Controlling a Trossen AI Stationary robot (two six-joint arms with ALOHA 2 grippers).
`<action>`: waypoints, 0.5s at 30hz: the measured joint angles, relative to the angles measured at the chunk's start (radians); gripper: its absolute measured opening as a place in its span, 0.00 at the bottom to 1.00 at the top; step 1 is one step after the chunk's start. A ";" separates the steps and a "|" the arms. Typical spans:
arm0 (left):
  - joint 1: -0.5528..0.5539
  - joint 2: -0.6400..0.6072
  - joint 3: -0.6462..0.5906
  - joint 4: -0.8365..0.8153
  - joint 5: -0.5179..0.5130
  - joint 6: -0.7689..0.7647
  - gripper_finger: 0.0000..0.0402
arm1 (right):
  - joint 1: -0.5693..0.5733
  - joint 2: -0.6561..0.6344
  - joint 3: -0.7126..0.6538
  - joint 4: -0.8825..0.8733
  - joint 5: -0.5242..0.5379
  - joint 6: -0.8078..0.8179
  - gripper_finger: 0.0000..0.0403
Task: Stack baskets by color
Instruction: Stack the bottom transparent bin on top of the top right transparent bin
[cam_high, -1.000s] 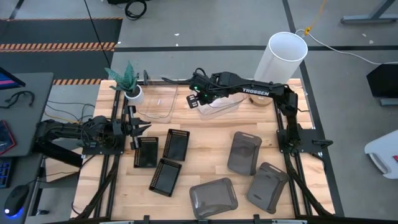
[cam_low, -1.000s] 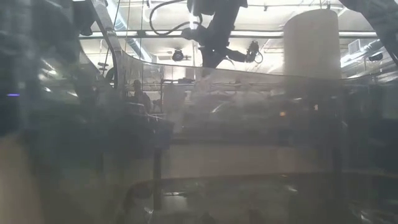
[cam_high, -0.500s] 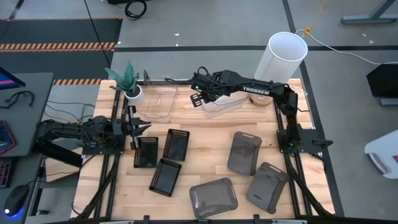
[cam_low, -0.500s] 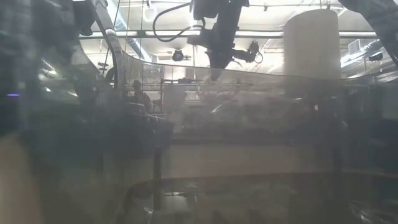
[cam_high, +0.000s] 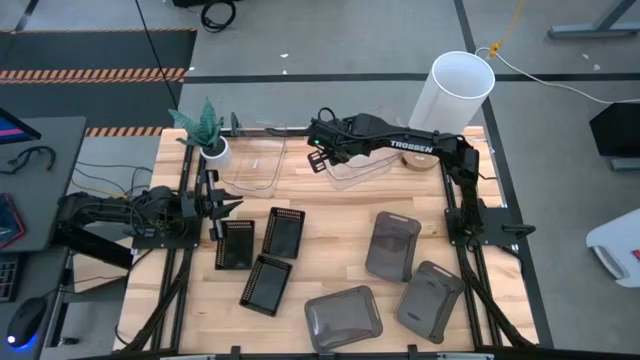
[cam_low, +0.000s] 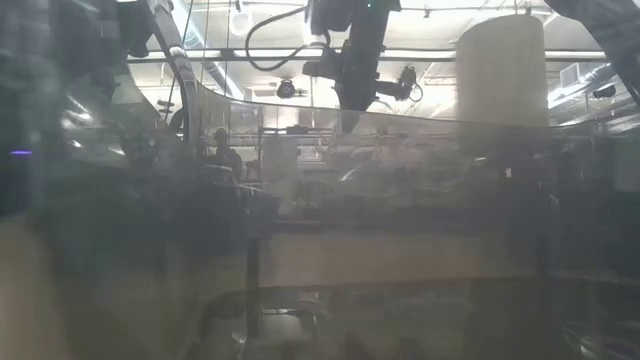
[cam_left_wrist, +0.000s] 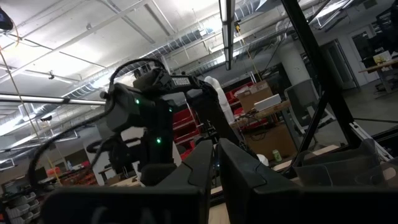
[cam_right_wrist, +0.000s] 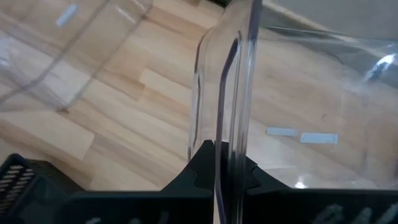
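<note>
Baskets lie spread over the wooden bench (cam_high: 330, 250). Toward the far edge, the right claw (cam_high: 322, 158) is clamped on the rim of a clear basket (cam_high: 358, 168); the right wrist view shows that thin clear wall (cam_right_wrist: 239, 93) pinched between its two dark fingers (cam_right_wrist: 198, 167), with bare wood underneath. A second clear basket (cam_high: 252, 166) sits just beside it, near a small potted plant (cam_high: 207, 132) at the far left corner. A tall white cylinder (cam_high: 452, 92) stands at the far right corner.

Three black perforated baskets (cam_high: 262, 256) lie side by side on the left half, unstacked. Three smoky grey baskets (cam_high: 394, 282) lie apart on the right half, toward the near edge.

The left claw (cam_high: 222, 205) is held high at the left edge, above and near the nearest black basket (cam_high: 234, 244), its fingers (cam_left_wrist: 202, 163) nearly together and gripping nothing.
</note>
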 joint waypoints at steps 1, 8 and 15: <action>0.000 0.000 0.000 0.000 0.000 0.000 0.09 | 0.000 0.000 -0.011 0.000 -0.008 -0.002 0.02; 0.000 0.000 0.000 0.000 0.000 0.000 0.07 | -0.001 0.001 -0.100 0.062 -0.051 -0.051 0.02; 0.000 0.000 0.000 0.000 0.000 0.000 0.09 | -0.006 0.001 -0.121 0.090 -0.131 -0.110 0.06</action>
